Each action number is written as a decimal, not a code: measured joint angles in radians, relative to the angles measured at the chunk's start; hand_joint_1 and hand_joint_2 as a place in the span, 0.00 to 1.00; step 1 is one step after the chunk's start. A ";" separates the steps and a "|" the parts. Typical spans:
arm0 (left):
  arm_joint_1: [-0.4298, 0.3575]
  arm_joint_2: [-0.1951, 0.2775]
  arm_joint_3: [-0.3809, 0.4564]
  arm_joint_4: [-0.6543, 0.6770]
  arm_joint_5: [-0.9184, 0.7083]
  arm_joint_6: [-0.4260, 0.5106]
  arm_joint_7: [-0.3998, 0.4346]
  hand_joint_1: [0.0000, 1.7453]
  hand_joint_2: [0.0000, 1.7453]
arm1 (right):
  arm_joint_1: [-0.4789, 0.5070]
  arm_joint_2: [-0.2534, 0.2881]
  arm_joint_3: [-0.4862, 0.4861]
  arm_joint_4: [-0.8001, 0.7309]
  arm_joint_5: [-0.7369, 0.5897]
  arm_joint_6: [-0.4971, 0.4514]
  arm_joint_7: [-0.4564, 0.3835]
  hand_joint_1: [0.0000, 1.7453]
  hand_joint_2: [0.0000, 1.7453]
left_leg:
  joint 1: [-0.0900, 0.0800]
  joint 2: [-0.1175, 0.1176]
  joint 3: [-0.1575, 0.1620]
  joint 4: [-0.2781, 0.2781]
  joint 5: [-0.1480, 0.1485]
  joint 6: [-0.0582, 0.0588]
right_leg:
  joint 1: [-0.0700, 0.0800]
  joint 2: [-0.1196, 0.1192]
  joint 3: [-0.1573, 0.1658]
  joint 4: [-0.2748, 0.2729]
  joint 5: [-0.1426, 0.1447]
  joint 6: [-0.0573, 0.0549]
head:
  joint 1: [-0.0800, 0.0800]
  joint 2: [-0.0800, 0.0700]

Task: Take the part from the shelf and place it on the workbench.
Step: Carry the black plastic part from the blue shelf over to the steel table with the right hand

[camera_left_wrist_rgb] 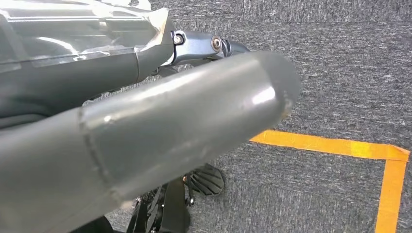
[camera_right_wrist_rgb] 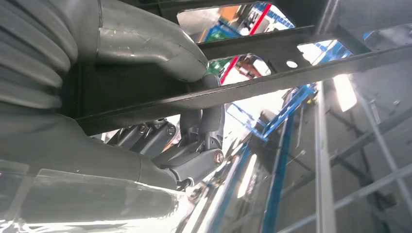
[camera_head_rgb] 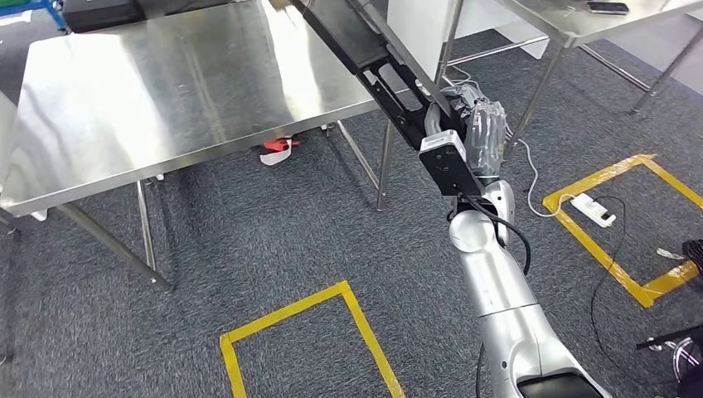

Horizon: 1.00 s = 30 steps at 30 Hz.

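The part (camera_head_rgb: 365, 54) is a long black metal frame, raised at a slant with its far end over the right edge of the steel workbench (camera_head_rgb: 166, 91). My right hand (camera_head_rgb: 479, 133) grips its near end, beside the table's right legs. In the right wrist view the part's black bars (camera_right_wrist_rgb: 243, 92) run between the thumb and the curled fingers (camera_right_wrist_rgb: 194, 155) of my right hand (camera_right_wrist_rgb: 121, 145). My left hand (camera_left_wrist_rgb: 145, 131) hangs over the grey carpet and holds nothing.
A second steel table (camera_head_rgb: 580, 21) with a phone (camera_head_rgb: 608, 7) stands at the back right. Yellow tape squares (camera_head_rgb: 307, 332) mark the carpet. A white power strip (camera_head_rgb: 593, 209) and cables lie at right. A red-and-white object (camera_head_rgb: 278, 149) lies under the workbench.
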 joint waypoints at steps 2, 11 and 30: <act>0.000 0.000 0.000 0.000 -0.005 0.000 0.000 0.00 0.00 | -0.001 -0.002 0.000 0.003 -0.005 -0.003 -0.005 1.00 1.00 | -0.002 -0.026 0.000 -0.005 0.006 0.012 | 0.003 -0.020 0.004 -0.003 -0.003 0.010 | 0.002 0.000; -0.002 -0.002 -0.002 0.000 -0.018 -0.010 -0.002 0.00 0.00 | 0.012 -0.040 -0.001 0.022 -0.014 -0.012 -0.015 1.00 1.00 | 0.008 -0.151 0.006 -0.021 0.025 0.038 | -0.020 0.113 -0.098 0.207 -0.072 0.038 | 0.010 0.000; -0.001 0.004 -0.001 0.002 -0.014 0.003 -0.004 0.00 0.00 | -0.040 -0.022 0.001 0.066 -0.020 -0.004 -0.018 1.00 1.00 | 0.005 0.009 -0.019 0.005 0.017 -0.009 | -0.010 0.004 0.007 -0.006 -0.001 0.008 | -0.007 0.000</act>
